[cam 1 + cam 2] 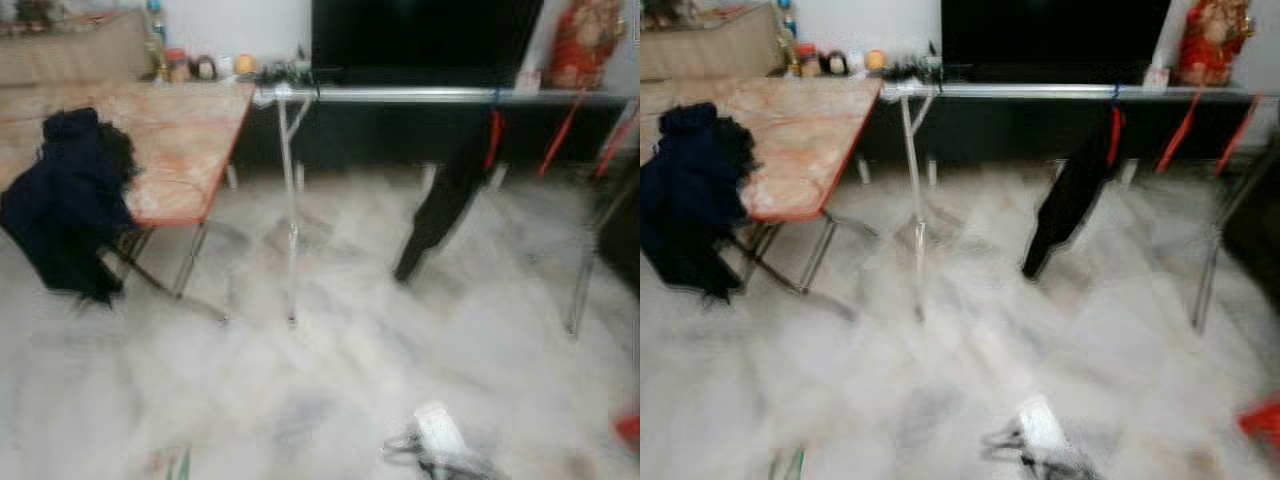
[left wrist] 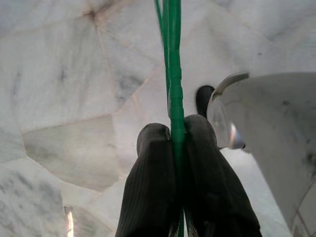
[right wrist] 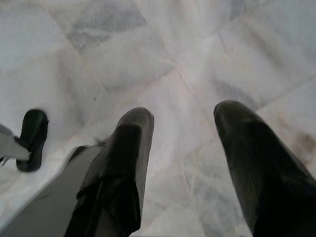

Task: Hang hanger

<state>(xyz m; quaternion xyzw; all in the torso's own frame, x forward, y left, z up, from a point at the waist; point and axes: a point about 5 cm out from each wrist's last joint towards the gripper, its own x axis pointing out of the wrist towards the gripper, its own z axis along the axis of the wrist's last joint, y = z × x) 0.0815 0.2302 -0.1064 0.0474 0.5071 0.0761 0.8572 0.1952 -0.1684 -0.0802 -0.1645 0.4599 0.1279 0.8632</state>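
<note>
Left wrist view: left pincer [image 2: 177,129] clenched on green hanger [image 2: 173,59]; right pincer [image 3: 190,128] released; head view: rail [image 1: 450,95] right of table [image 1: 170,140].

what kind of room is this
Probably a home living room: a large dark screen against the wall, a marble-patterned folding table with dark clothing on it, and a metal clothes rail standing on a pale marble floor.
</note>
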